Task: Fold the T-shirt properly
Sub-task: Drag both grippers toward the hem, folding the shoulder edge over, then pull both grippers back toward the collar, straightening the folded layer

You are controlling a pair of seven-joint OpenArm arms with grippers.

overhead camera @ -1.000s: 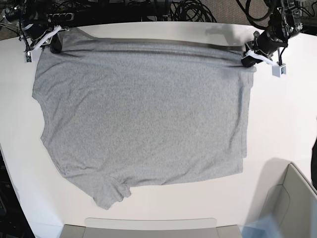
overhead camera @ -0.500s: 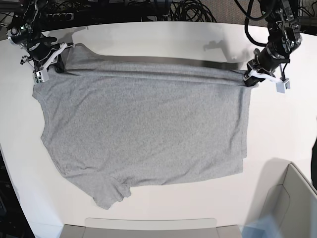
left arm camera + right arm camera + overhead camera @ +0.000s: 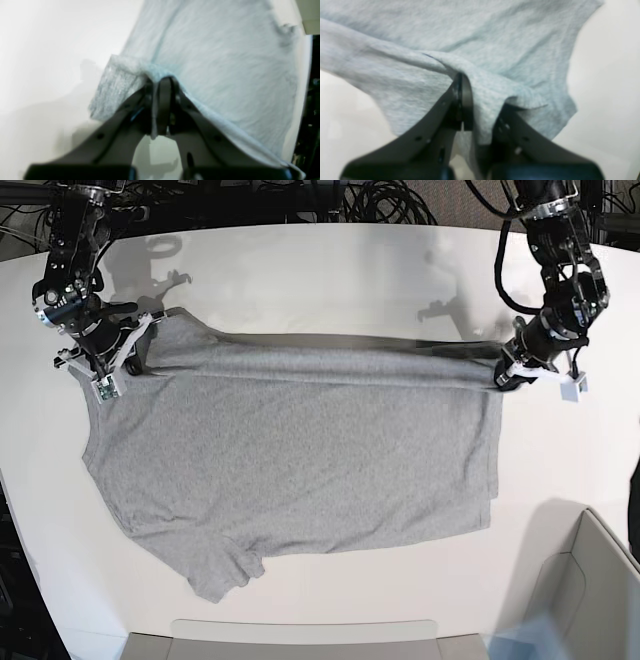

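Note:
The heather-grey T-shirt (image 3: pixel 300 460) lies plain side up on the white table (image 3: pixel 330 270). Its far edge is lifted into a taut fold between my two grippers. My left gripper (image 3: pixel 503 377) is shut on the far right corner of the T-shirt; in the left wrist view (image 3: pixel 160 105) the cloth (image 3: pixel 225 57) is pinched between the jaws. My right gripper (image 3: pixel 128 363) is shut on the far left shoulder; in the right wrist view (image 3: pixel 467 105) the fabric (image 3: pixel 445 32) drapes over the jaws. No lettering shows.
A grey bin (image 3: pixel 590 600) stands at the near right corner. A flat grey tray edge (image 3: pixel 300 635) runs along the near side. Cables (image 3: pixel 380 200) lie behind the table's far edge.
Both grippers have moved toward the near side, pulling the T-shirt's far edge with them over the rest of the cloth. The fold line now lies lower on the table.

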